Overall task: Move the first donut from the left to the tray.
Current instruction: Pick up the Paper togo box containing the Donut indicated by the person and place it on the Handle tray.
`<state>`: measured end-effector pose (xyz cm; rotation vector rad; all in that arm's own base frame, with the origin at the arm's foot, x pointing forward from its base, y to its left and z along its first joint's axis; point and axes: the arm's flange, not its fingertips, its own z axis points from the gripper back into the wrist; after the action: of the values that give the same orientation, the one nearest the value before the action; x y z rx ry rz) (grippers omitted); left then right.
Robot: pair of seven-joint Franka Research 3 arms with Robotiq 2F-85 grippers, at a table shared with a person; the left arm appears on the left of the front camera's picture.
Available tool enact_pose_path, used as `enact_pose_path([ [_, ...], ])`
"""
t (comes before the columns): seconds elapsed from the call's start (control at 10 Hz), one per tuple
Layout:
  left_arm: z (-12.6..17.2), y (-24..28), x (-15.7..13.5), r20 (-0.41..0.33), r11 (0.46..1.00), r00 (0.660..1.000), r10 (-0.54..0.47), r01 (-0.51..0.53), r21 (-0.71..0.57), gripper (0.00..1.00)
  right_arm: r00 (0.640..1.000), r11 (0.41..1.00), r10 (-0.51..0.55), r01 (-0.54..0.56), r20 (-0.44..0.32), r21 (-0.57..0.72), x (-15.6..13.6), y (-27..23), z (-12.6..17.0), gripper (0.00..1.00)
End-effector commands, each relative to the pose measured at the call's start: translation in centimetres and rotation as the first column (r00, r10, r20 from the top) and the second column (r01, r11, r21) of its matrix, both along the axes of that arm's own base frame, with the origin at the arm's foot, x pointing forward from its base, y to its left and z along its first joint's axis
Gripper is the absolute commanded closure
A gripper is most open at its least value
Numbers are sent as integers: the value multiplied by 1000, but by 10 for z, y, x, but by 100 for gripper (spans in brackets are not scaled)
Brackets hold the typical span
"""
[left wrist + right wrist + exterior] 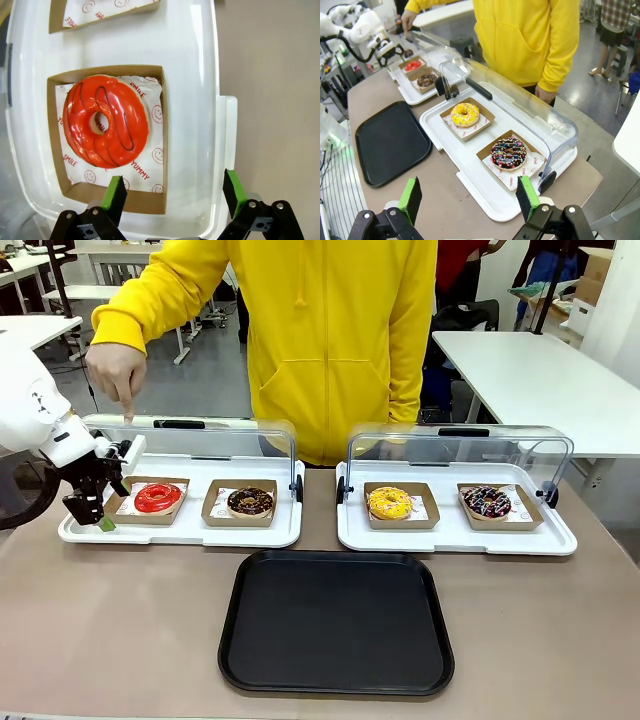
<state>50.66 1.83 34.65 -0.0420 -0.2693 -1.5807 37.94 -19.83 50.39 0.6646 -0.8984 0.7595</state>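
wide left claw [104, 520] beside red donut [158, 498]

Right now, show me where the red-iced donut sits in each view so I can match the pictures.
Front view: red-iced donut at left, just right of the left gripper.
Left wrist view: left of centre, above the open jaws.
Right wrist view: small, upper left, beyond the black tray.
Shared landmark: its brown cardboard holder, around the donut in all three.
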Motion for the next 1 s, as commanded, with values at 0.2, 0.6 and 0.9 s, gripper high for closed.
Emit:
enact_pose_path([
  [0.2, -5, 5, 17, -1, 999, 1000, 0, 1, 33, 0, 999, 1000, 7, -8, 36, 12, 2, 0, 0, 0],
  [0.6, -13, 11, 35, 15, 997, 1000, -2, 1, 78, 0, 999, 1000, 7, -8, 36, 12, 2, 0, 0, 0],
  [0.9, -19, 11, 39, 6, 997, 1000, -12, 12, 82, 0, 999, 1000, 7, -8, 36, 12, 2, 0, 0, 0],
])
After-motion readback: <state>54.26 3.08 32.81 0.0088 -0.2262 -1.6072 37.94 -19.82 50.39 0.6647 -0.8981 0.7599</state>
